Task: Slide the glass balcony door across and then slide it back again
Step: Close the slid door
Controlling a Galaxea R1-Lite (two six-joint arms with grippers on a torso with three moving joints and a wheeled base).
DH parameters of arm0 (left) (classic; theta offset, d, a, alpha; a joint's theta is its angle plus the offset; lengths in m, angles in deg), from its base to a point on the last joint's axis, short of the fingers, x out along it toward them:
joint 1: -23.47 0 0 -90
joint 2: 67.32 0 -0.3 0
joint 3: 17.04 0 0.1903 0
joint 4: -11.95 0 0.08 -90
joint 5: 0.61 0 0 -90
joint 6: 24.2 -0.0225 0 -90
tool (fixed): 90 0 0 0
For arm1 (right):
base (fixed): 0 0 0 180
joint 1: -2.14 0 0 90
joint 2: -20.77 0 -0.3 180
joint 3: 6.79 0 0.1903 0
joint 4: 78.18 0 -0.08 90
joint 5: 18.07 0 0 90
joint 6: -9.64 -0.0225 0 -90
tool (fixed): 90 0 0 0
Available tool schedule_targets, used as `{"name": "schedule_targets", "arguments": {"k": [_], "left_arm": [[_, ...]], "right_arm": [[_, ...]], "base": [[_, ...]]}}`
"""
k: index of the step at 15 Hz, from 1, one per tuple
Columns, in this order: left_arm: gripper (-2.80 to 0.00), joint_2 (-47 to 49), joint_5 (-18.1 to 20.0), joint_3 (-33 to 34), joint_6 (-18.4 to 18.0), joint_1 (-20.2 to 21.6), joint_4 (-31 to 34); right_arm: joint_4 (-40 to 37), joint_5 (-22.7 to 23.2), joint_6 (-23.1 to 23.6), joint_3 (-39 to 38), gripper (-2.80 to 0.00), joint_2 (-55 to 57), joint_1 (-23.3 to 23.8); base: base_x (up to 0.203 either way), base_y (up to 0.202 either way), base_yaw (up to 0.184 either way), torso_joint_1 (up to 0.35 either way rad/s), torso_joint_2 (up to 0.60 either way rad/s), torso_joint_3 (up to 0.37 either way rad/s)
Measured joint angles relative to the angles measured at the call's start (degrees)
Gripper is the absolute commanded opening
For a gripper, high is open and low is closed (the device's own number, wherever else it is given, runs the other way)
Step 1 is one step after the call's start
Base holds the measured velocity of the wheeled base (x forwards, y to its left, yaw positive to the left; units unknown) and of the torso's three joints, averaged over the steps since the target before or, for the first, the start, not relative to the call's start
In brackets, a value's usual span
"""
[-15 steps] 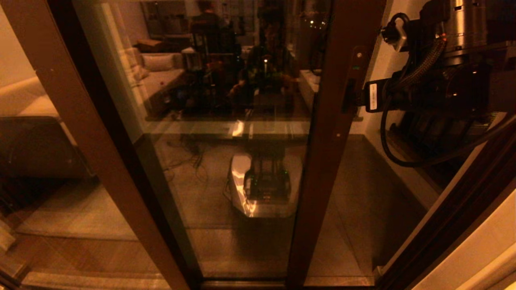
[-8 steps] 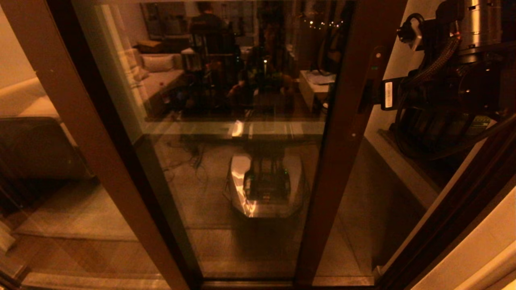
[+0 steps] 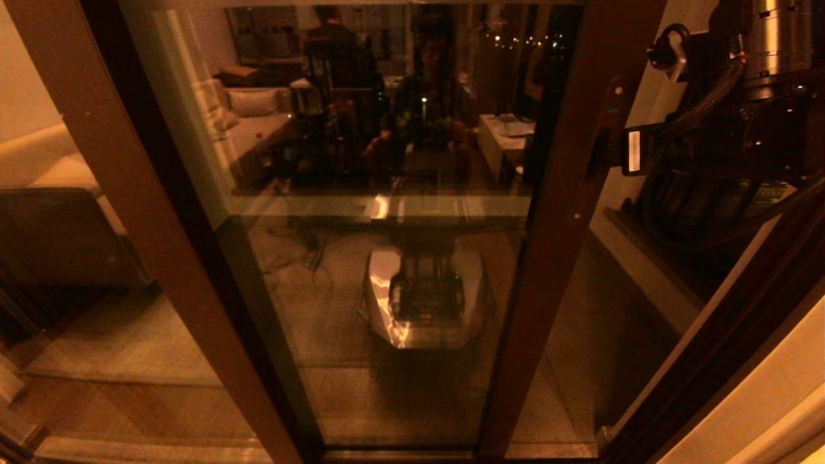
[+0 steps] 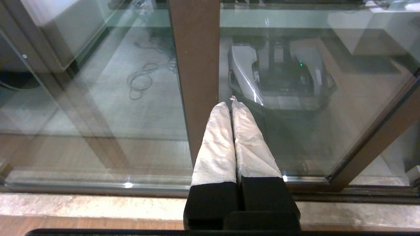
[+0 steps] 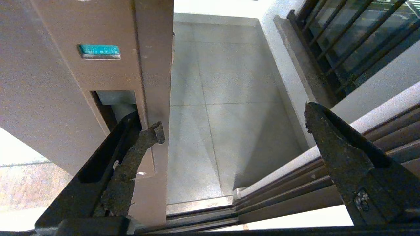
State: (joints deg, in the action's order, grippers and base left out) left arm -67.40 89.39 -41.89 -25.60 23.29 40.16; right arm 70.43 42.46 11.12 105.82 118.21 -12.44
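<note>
The glass balcony door (image 3: 387,225) fills the head view, its pane reflecting the room. Its right upright (image 3: 567,212) carries a slim dark recessed handle (image 3: 596,151) and a green dot (image 3: 610,111). My right gripper (image 3: 620,151) is at that handle. In the right wrist view the right gripper (image 5: 234,119) is open wide. One finger (image 5: 131,154) sits inside the handle recess below the green mark (image 5: 99,50); the other finger (image 5: 338,154) is in free air. My left gripper (image 4: 231,103) is shut on nothing, low in front of a brown upright (image 4: 195,65).
A gap remains between the door's edge and the brown jamb (image 3: 722,348), showing tiled balcony floor (image 5: 223,114). The floor track (image 5: 197,216) runs below. A black barred railing (image 5: 344,39) stands beyond. The handle-less brown-framed pane (image 3: 148,225) is at the left.
The door's handle upright and my right gripper have moved to the right together, and the gap to the jamb has narrowed. The fixed pane has stayed put.
</note>
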Motion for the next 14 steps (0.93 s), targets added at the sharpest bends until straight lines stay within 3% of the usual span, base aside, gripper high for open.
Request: {"name": "schedule_targets", "arguments": {"k": [6,14], "left_arm": [[-2.8,0.0,0.0,0.0,0.0,0.0,0.0],[-2.8,0.0,0.0,0.0,0.0,0.0,0.0]], "right_arm": [[0.4,-0.3,-0.1,-1.6,0.0,-0.8,2.5],[0.5,-0.9,0.0,-5.9,0.0,-5.0,2.6]], "base": [[0.0,0.0,0.0,0.0,0.0,0.0],[0.0,0.0,0.0,0.0,0.0,0.0]]}}
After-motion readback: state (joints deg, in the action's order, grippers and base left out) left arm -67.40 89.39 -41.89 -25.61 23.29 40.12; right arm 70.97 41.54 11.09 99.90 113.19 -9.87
